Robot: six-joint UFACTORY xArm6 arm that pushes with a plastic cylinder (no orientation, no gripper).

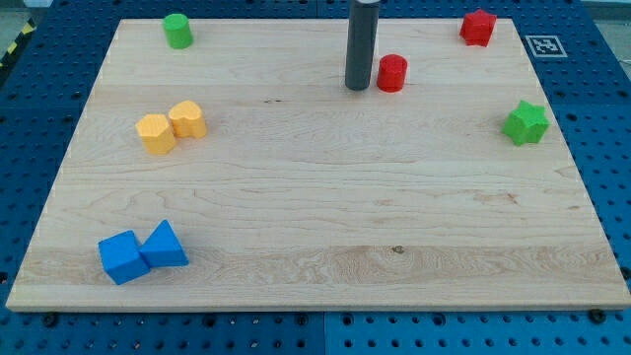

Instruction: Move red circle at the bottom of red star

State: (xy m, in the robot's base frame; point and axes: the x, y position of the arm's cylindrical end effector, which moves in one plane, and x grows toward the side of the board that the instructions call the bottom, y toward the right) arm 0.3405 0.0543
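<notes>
Wooden counter (315, 227) holds the red circle (392, 73) left of the red star (477, 27), and my tip (357, 87), a plain tool with nothing to grab, sits just left of the circle, probably to push it toward the star.

Red circle (391, 73) and star (477, 27), green, yellow and blue blocks, pale wood board (325, 197).

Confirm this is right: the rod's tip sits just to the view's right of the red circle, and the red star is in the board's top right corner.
One thing is wrong: my tip sits just to the view's left of the red circle, not its right, as the camera view shows. The red star is indeed in the board's top right corner.
</notes>
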